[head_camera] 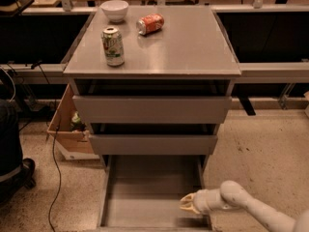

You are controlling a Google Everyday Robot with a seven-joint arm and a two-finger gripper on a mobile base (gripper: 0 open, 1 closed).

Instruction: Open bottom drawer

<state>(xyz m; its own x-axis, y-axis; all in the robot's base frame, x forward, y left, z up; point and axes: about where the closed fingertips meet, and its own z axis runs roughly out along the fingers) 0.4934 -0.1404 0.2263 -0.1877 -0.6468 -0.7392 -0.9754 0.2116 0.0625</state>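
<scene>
The bottom drawer [149, 182] of the grey cabinet stands pulled far out, its grey box interior open to view and its front at the bottom edge of the frame. My gripper [187, 203] is at the drawer's front right corner, just above the inner right side, on the end of my white arm [241, 204] that comes in from the lower right. The middle drawer front [152, 144] and the tallest top drawer front [152, 109] stick out a little above it.
On the cabinet top [193, 42] stand a green can [112, 46], a red can lying on its side [150, 24] and a white bowl [115, 9]. A cardboard box [67, 129] and a black cable [55, 168] are on the floor at left.
</scene>
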